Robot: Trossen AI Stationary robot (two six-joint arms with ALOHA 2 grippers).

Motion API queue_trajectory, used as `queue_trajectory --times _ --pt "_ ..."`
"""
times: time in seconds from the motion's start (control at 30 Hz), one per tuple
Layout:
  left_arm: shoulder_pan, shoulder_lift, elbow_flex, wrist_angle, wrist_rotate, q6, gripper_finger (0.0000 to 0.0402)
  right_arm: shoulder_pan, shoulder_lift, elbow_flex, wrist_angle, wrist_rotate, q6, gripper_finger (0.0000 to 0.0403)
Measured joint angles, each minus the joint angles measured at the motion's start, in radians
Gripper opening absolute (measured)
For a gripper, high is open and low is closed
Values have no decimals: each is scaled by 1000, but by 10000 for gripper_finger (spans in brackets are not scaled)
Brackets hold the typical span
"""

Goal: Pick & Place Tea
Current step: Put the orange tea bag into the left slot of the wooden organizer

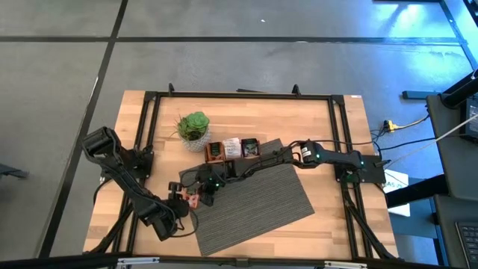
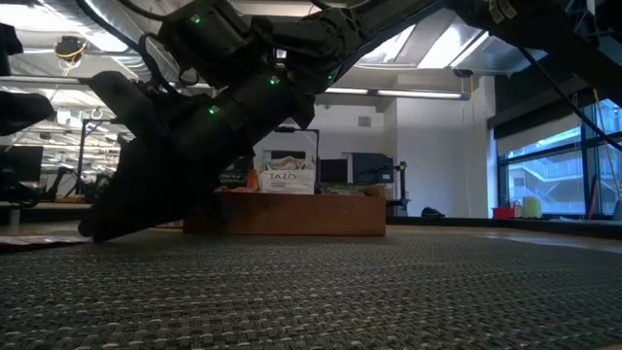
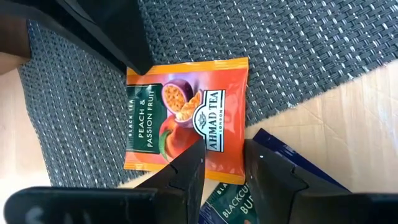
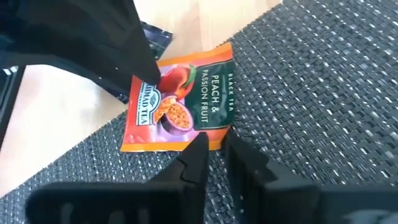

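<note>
1. flat on the grey mat (image 3: 311, 37) at its border, one edge out over the bare desk (image 3: 348, 112): the orange sachet (image 3: 186, 112), with a dark blue sachet (image 3: 292, 165) just beside it.
2. spread above the sachet's desk-side edge: left pincer (image 3: 224, 149), nothing visibly pinched.
3. parted by only a narrow slit at the opposite edge: right pincer (image 4: 216, 140), nothing in the slit.
4. risk of a knock, with both pincers crowded onto one sachet.
5. risk of a missed pinch: thin and flat, likely to slide on the weave rather than lift.
6. risk of catching the dark blue sachet as well, given how close it lies.
7. risk of dragging up the mat's edge.
</note>
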Motion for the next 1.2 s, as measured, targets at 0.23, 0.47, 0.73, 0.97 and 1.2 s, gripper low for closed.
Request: queue_trajectory --times 0.23,0.47,0.73,0.97,1.2 --pt "0 2 -1 2 1 4 109 -23 0 0 10 -49 132 113" --pt "1 2 -2 6 7 7 109 -24 0 0 21 -63 119 118" --pt "15 6 -6 14 -32 1 109 -22 0 1 0 -64 136 118" --pt "43 5 -6 29 -17 4 109 -20 -2 1 -11 -78 158 118" --pt "44 5 -6 29 -18 4 109 -19 -5 4 -77 -100 124 118"
